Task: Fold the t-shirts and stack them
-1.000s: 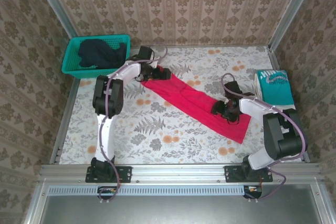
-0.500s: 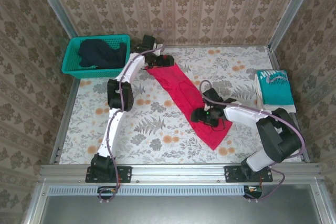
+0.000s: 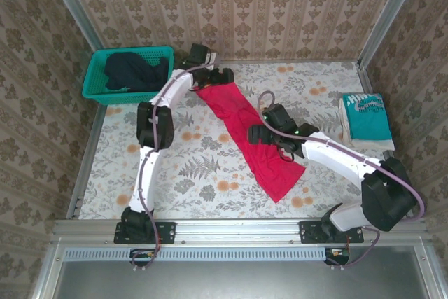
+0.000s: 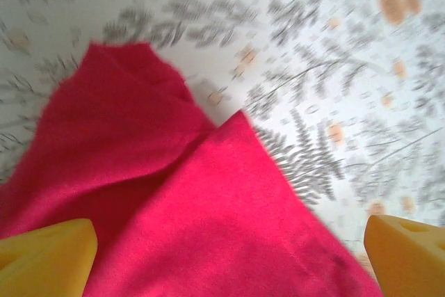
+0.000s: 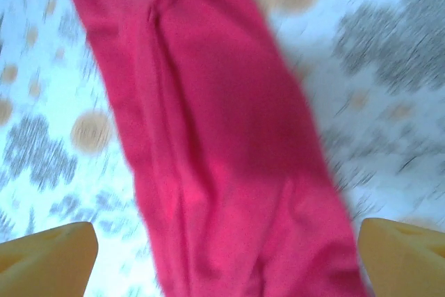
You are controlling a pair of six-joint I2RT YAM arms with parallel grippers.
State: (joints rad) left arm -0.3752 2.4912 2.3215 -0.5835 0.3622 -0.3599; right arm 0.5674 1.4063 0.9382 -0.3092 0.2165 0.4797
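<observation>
The flowered table (image 3: 210, 173) has much bare room on the near-left side of the red-pink t-shirt (image 3: 238, 117). This shirt lies flat as one long narrow strip, and its long axis runs from far-left to near-right across the middle. The teal t-shirt (image 3: 365, 118) rests folded at the right edge, well apart from it. The dark t-shirt (image 3: 133, 71) sits in the basket (image 3: 94, 92) at the far left. The left gripper (image 3: 222, 77) is over the strip's far end and the right gripper (image 3: 264, 134) is over its middle, so the free near end is closer to the right arm. Both grippers have their yellow fingertips (image 4: 49, 255) spread wide, pinching nothing, with red cloth showing between them.
</observation>
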